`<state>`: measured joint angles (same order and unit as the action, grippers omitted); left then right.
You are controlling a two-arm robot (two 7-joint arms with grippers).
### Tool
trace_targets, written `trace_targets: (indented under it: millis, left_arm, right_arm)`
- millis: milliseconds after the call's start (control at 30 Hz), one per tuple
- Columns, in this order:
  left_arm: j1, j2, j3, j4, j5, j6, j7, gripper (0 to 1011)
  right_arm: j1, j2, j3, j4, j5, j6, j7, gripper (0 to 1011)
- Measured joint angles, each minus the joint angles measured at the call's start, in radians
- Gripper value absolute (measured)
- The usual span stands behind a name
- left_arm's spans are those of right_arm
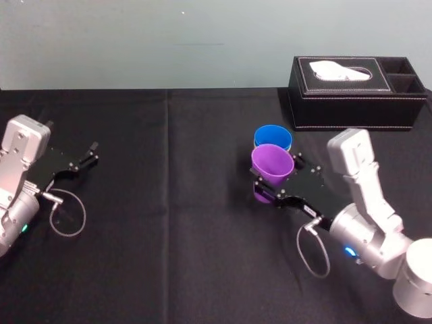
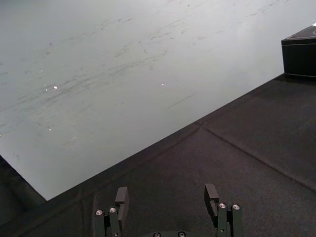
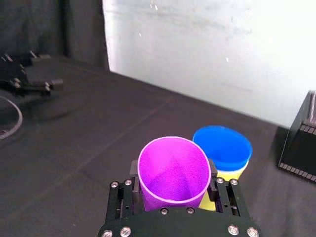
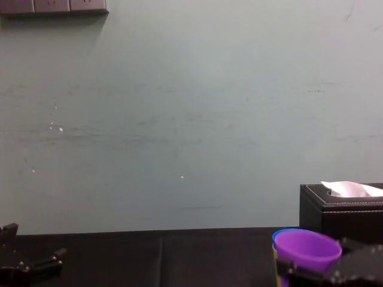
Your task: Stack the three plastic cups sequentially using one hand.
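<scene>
Purple cup sits right of centre on the black-clothed surface, mouth up and tipped a little toward the robot. It is clamped between the 2 fingers of the right gripper, 1 finger on each side of the cup wall. Can't tell whether its base rests on the cloth.

Just behind it, farther from the robot, is the blue cup, upright and nested inside the yellow-green cup. Only a band of the yellow-green wall shows below the blue rim in the right wrist view. In the head view the purple rim overlaps the blue one. In the right wrist view the 2 rims are just beside each other; contact can't be judged.

Black tissue box stands behind and to the right of the cups, near the surface's back edge, w/ a white tissue poking from its top.

Left gripper is parked low over the cloth at the far left, well apart from the cups, fingers spread and holding nothing. A pale wall runs behind the surface.
</scene>
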<state>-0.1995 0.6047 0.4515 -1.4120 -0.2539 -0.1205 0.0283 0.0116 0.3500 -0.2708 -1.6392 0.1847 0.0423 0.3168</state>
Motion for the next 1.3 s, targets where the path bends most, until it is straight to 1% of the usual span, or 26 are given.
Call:
trace_targets:
  millis: [33, 67, 133, 167, 233, 267, 333, 467, 500, 567, 600, 667, 733, 867, 900, 1100, 1300]
  left_arm:
    - [0.0, 0.0, 0.0, 0.0, 0.0, 0.0, 0.0, 1011]
    - [0.0, 0.0, 0.0, 0.0, 0.0, 0.0, 0.0, 1011]
    - [0.0, 0.0, 0.0, 0.0, 0.0, 0.0, 0.0, 1011]
    - [0.0, 0.0, 0.0, 0.0, 0.0, 0.0, 0.0, 1011]
    - [0.0, 0.0, 0.0, 0.0, 0.0, 0.0, 0.0, 1011]
    - [0.0, 0.0, 0.0, 0.0, 0.0, 0.0, 0.0, 1011]
    - [0.0, 0.0, 0.0, 0.0, 0.0, 0.0, 0.0, 1011]
    - [0.0, 0.0, 0.0, 0.0, 0.0, 0.0, 0.0, 1011]
    - [0.0, 0.0, 0.0, 0.0, 0.0, 0.0, 0.0, 1011]
    - [0.0, 0.0, 0.0, 0.0, 0.0, 0.0, 0.0, 1011]
    - [0.0, 0.0, 0.0, 0.0, 0.0, 0.0, 0.0, 1011]
    - [0.0, 0.0, 0.0, 0.0, 0.0, 0.0, 0.0, 1011]
    - [0.0, 0.0, 0.0, 0.0, 0.0, 0.0, 0.0, 1012]
    - [0.0, 0.0, 0.0, 0.0, 0.0, 0.0, 0.0, 1011]
    - [0.0, 0.0, 0.0, 0.0, 0.0, 0.0, 0.0, 1011]
    - [0.0, 0.0, 0.0, 0.0, 0.0, 0.0, 0.0, 1011]
    - [0.0, 0.0, 0.0, 0.0, 0.0, 0.0, 0.0, 1011]
  right_arm:
    - [-0.004, 0.007, 0.004, -0.017, 0.004, 0.004, 0.003, 739]
    - [-0.01, 0.02, 0.012, -0.047, 0.016, 0.016, 0.015, 739]
    - [-0.014, 0.031, 0.022, -0.078, 0.03, 0.031, 0.024, 739]
    - [-0.015, 0.041, 0.032, -0.108, 0.046, 0.05, 0.03, 739]
    - [-0.015, 0.05, 0.042, -0.13, 0.063, 0.069, 0.036, 739]
    - [-0.011, 0.058, 0.049, -0.151, 0.082, 0.087, 0.042, 739]
    - [0.004, 0.069, 0.058, -0.171, 0.106, 0.11, 0.054, 739]
    - [0.037, 0.079, 0.061, -0.181, 0.127, 0.14, 0.061, 739]
    - [0.056, 0.082, 0.06, -0.181, 0.134, 0.158, 0.062, 739]
    - [0.076, 0.083, 0.057, -0.176, 0.14, 0.172, 0.062, 739]
    - [0.098, 0.083, 0.052, -0.164, 0.144, 0.186, 0.062, 739]
    - [0.121, 0.082, 0.046, -0.149, 0.146, 0.197, 0.061, 739]
    - [0.162, 0.077, 0.035, -0.115, 0.15, 0.216, 0.055, 739]
    - [0.2, 0.069, 0.02, -0.076, 0.151, 0.229, 0.044, 739]
    - [0.219, 0.065, 0.011, -0.057, 0.15, 0.233, 0.039, 739]
    - [0.266, 0.053, -0.015, 0.011, 0.146, 0.232, 0.027, 739]
    - [0.284, 0.048, -0.032, 0.05, 0.14, 0.224, 0.025, 741]
